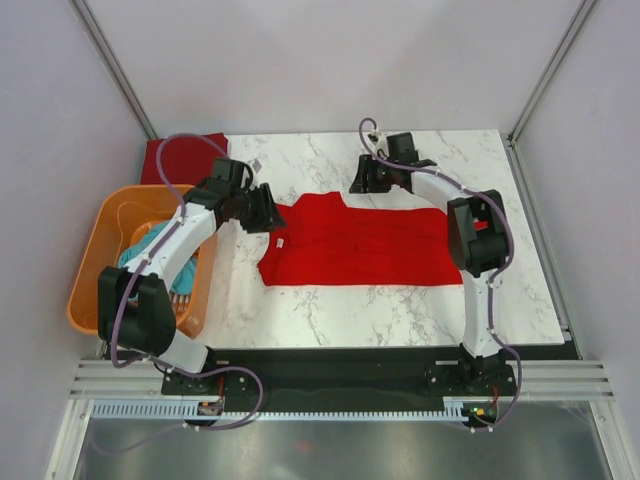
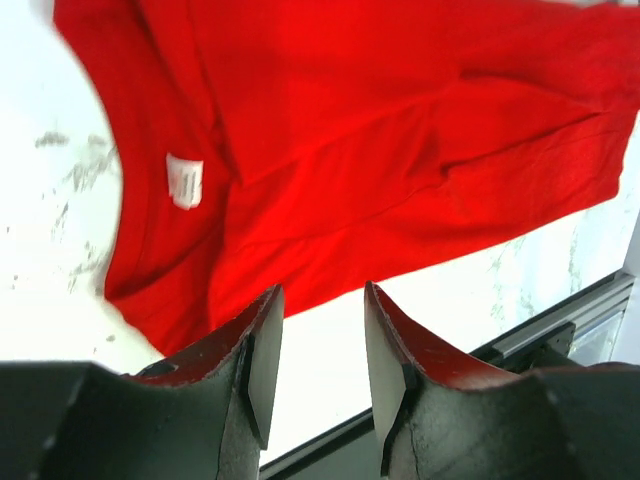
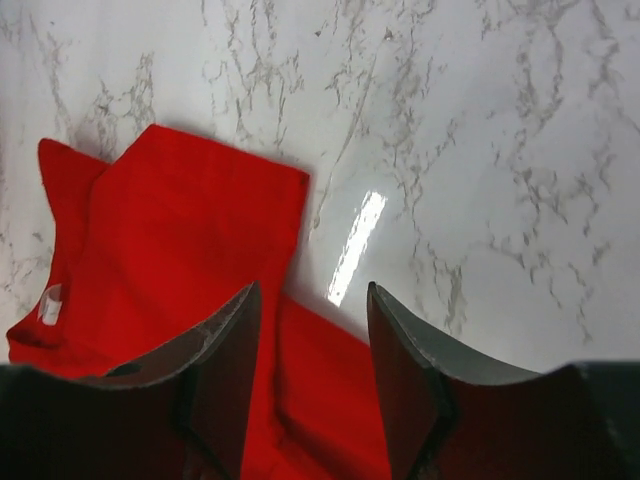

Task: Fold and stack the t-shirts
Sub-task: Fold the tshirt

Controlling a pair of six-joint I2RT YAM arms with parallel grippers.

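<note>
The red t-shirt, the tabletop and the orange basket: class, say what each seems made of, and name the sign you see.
Red t-shirt: soft matte cloth, probably cotton knit; it lies in folds and creases. Tabletop: glossy white marble or marble-look laminate; grey veins and a light glare. Orange basket: likely moulded plastic; even colour, smooth rigid rim.

Looking down at a white marble-look table with grey veins. Seeing pale grey wall panels closing in on three sides, with metal corner posts slanting up at the back. Noticing a black strip, a silver rail and a white slotted duct along the near edge. Catching a bright streak of glare on the glossy top, too.
</note>
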